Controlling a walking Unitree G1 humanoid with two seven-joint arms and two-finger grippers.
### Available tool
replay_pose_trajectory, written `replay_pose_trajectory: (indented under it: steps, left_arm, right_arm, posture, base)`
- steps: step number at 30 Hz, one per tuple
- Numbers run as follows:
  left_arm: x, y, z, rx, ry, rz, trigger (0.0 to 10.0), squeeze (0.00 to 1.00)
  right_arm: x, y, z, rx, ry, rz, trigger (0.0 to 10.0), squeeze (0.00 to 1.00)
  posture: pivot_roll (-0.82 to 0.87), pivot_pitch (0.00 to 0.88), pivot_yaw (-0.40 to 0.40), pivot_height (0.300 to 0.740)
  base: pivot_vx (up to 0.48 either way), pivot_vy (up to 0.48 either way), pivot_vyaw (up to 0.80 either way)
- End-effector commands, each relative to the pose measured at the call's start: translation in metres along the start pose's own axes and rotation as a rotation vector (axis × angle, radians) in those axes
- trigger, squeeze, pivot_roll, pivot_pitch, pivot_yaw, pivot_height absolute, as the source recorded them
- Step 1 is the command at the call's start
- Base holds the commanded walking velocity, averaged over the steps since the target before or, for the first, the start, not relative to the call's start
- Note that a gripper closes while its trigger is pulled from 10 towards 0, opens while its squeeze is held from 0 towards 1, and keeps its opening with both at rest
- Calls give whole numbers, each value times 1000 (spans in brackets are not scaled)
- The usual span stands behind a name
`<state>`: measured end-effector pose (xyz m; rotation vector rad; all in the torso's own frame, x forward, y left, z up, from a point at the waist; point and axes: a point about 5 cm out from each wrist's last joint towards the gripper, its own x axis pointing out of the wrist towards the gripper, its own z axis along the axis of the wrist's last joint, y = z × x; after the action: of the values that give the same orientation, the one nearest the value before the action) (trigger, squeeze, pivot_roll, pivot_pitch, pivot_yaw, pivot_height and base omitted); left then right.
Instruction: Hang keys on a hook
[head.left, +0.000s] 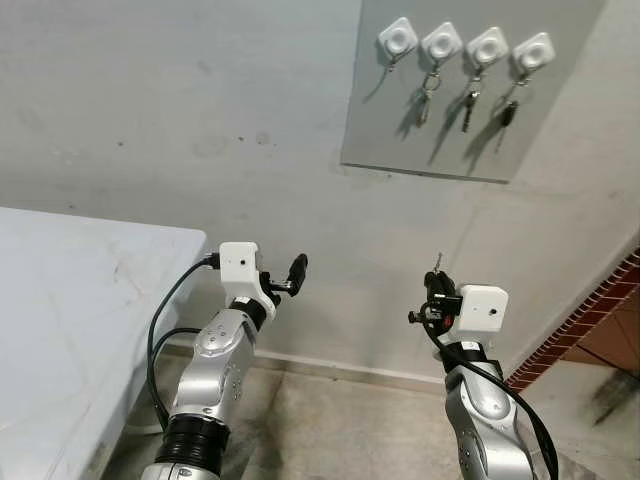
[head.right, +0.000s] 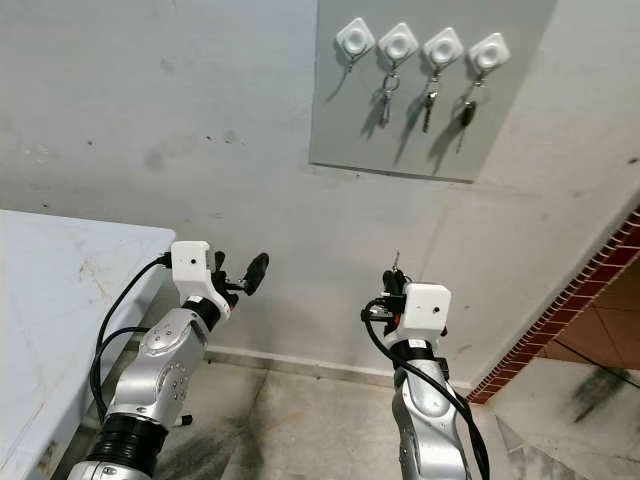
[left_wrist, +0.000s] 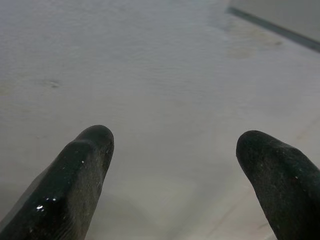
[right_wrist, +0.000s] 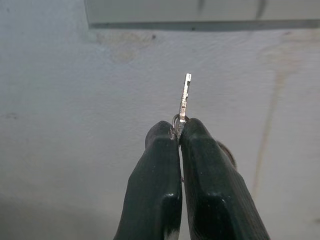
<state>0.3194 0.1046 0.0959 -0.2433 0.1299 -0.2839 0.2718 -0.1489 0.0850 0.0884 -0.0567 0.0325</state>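
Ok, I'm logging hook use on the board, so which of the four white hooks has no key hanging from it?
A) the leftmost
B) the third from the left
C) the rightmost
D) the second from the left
A: the leftmost hook hangs bare, while keys dangle from the other three.

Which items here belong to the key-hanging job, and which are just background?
Part of the job:
- key pinched in the right gripper
- leftmost hook, the one bare of keys
- grey hook board

Just there:
- three hooks already holding keys
- left gripper, open and holding nothing
- white table
- brick edging
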Motion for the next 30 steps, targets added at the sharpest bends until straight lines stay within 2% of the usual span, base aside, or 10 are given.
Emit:
replay_pose_trajectory:
  steps: [1, 11, 21, 22, 25, 26, 28, 30]
  left_arm:
    - [0, -1, 5, 5, -24, -11, 10000, 0]
    - [0, -3, 6, 11, -26, 4, 10000, 0]
    - [-1, -6, 7, 12, -45, -2, 10000, 0]
    - [-1, -7, 9, 25, -51, -13, 10000, 0]
    - [-2, -23, 19, 97, -90, -126, 10000, 0]
    - [-2, -23, 19, 97, -90, -126, 10000, 0]
    - [-2, -33, 26, 137, -115, -192, 10000, 0]
    - [-2, -39, 30, 135, -126, -230, 10000, 0]
  right_arm:
    - [2, 0, 7, -11, -32, 8, 10000, 0]
    - [2, 2, 7, -12, -30, 17, 10000, 0]
    - [2, 3, 6, -17, -24, 34, 10000, 0]
    - [2, 4, 6, -18, -22, 41, 10000, 0]
    - [5, 8, 9, -19, -22, 104, 10000, 0]
    - [5, 8, 9, -19, -22, 104, 10000, 0]
    - [8, 11, 14, -16, -40, 141, 10000, 0]
    - [11, 13, 18, -11, -53, 170, 10000, 0]
  posture:
    - [-29, 0, -26, 740]
    - [-27, 0, -27, 740]
    - [-26, 0, -28, 740]
    - [-26, 0, -28, 740]
    - [-26, 0, -31, 740]
    - [-26, 0, -31, 740]
    - [-22, 0, -36, 740]
    - [-20, 0, -38, 740]
  base:
    - [416, 0, 0]
    - [393, 0, 0]
    - [0, 0, 0]
    - [0, 0, 0]
    - [0, 0, 0]
    - [0, 0, 0]
    - [0, 0, 0]
    - [0, 0, 0]
